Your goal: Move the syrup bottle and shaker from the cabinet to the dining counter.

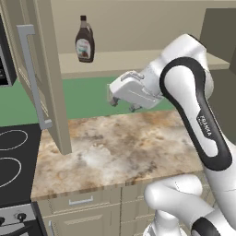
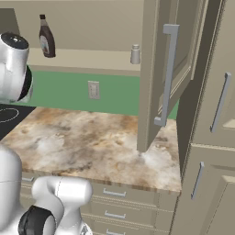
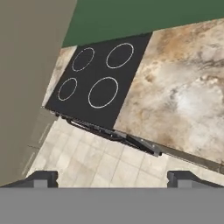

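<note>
From the left base view we see the syrup bottle [image 1: 85, 39] upright on the cabinet [image 1: 138, 62] shelf; the gripper [image 1: 120, 102] hangs above the worktop [image 1: 115, 147]; from the right base view the shaker [image 2: 135, 54] stands further along that shelf; in the hand view our fingertips [image 3: 43, 178] sit wide apart, grasping nothing, off to the side of the stove [image 3: 98, 78].

The brown syrup bottle [image 2: 46, 37] stood up on the cabinet [image 2: 92, 59] shelf, far left. The little grey shaker [image 2: 135, 54] stood well apart to its right.
</note>
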Controlling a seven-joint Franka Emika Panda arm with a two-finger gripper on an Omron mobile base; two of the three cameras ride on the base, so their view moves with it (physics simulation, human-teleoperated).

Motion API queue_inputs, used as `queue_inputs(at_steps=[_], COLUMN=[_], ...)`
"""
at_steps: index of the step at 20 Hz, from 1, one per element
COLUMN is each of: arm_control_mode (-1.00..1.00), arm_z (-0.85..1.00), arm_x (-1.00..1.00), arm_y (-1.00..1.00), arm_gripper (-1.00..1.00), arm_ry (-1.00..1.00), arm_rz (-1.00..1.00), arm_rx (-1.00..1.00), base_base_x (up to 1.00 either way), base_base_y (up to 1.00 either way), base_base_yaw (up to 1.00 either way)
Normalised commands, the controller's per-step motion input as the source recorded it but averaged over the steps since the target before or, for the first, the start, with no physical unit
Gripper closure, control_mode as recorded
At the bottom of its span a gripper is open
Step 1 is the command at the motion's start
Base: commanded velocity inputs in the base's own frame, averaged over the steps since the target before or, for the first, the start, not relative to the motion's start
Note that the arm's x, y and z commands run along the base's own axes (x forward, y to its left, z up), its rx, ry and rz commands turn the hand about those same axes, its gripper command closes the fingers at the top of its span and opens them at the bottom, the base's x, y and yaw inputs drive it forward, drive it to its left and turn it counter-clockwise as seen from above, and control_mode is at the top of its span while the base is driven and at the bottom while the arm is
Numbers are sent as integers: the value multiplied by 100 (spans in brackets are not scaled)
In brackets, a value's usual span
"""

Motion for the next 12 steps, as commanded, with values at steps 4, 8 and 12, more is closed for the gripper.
queue_inputs(at_steps=[4, 8, 12], arm_control_mode=[-100, -100, -100], arm_z=[-7, 1, 6], arm_x=[1, 1, 18], arm_y=[-30, -5, -1], arm_gripper=[-100, -100, -100], arm_ry=[-29, -44, -48], arm_rz=[0, 0, 4], arm_rx=[-11, 0, 0], base_base_x=[0, 0, 0], base_base_y=[0, 0, 0], base_base_yaw=[0, 0, 0])
